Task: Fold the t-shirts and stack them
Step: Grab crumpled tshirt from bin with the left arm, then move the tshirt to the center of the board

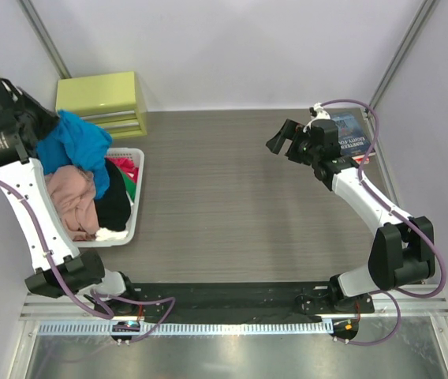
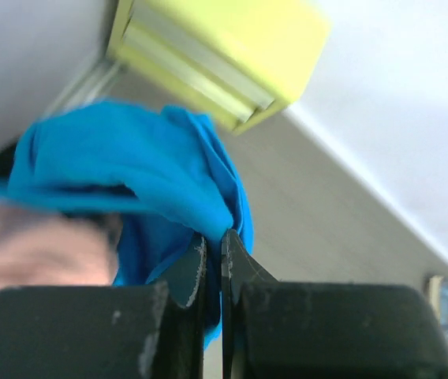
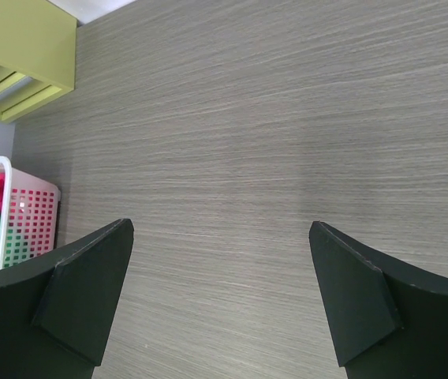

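Observation:
My left gripper [image 2: 214, 241] is shut on the turquoise-blue t-shirt [image 1: 78, 146] and holds it lifted above the white basket [image 1: 133, 213] at the left. The cloth hangs from the jaws in the left wrist view [image 2: 129, 170]. In the basket lie a pink t-shirt [image 1: 70, 197], a black one [image 1: 115, 207], a red one [image 1: 125, 167] and a bit of green and white cloth. My right gripper [image 1: 281, 142] is open and empty, held above the bare table at the right; its fingers [image 3: 90, 292] frame only table surface.
A yellow-green drawer box [image 1: 103, 103] stands at the back left, also in the left wrist view [image 2: 232, 55]. A dark-blue book [image 1: 349, 134] lies at the back right behind the right arm. The basket corner shows in the right wrist view [image 3: 19, 221].

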Tool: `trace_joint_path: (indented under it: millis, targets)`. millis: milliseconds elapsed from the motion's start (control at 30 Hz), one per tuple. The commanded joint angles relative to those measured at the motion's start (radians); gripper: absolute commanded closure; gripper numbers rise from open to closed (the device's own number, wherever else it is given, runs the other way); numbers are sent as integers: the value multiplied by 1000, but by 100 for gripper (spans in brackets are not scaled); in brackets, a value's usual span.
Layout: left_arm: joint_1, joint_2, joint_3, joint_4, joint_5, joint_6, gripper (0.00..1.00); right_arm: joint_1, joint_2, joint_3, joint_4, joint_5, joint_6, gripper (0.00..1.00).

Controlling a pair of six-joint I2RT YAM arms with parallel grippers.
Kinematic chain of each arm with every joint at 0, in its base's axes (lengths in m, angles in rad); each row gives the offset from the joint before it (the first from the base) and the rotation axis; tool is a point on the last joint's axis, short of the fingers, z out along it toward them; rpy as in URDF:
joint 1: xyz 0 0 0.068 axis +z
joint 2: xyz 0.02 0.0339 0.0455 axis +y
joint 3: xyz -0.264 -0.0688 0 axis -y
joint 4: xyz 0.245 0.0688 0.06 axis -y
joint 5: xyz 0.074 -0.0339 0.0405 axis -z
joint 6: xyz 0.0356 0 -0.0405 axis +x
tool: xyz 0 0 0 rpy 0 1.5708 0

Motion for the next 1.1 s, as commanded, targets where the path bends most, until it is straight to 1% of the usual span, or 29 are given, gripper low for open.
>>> trace_joint_path:
  millis: [0,100,200,233,367,400,433,467,533,567,633,667,700,767,800,867,900,933,1000,1067]
  targets:
    - [4,37,258,102,112,-64,100,1,-19,57,44,-23,21,0]
    - [3,49,326,200,155,-128,100,3,-17,61,52,-32,17,0]
    - [1,80,409,221,173,-138,100,1,-24,69,47,-4,14,0]
    - [1,83,424,222,158,-138,100,1,-27,70,50,0,15,0]
    - [1,59,438,274,178,-170,99,1,-33,75,47,8,32,0]
    - [3,57,448,314,191,-188,100,1,-34,75,46,6,34,0]
    - [3,60,458,332,207,-232,100,1,-39,75,44,6,34,0]
    - [-1,66,467,352,259,-253,100,0,-42,73,43,9,37,0]
    - [-34,92,503,394,276,-283,100,1,-48,78,26,45,43,0]
    - [-57,105,517,399,290,-287,99,0,-48,92,12,67,46,0]
    - [-137,118,532,397,293,-279,100,-3,-48,118,-60,170,64,0]
    - [-167,120,527,396,287,-255,99,-6,-51,135,-77,181,61,0]
    - [-248,120,514,382,243,-236,100,-12,-54,139,-97,190,60,0]
    - [-345,129,504,356,189,-180,100,-25,-82,135,-105,193,49,0]
    - [-429,135,504,316,128,-126,100,-26,-93,130,-105,198,44,0]
    - [-514,138,495,285,63,-86,100,-31,-116,121,-109,229,34,0]
    - [-578,137,475,273,38,-51,100,-32,-140,118,-117,239,32,0]
    - [-605,135,469,268,-6,-40,100,-34,-149,116,-120,250,29,0]
    - [-657,123,448,261,-43,-21,100,-37,-177,112,-128,253,15,0]
    - [-663,116,440,259,-55,-29,100,-37,-191,112,-138,247,2,0]
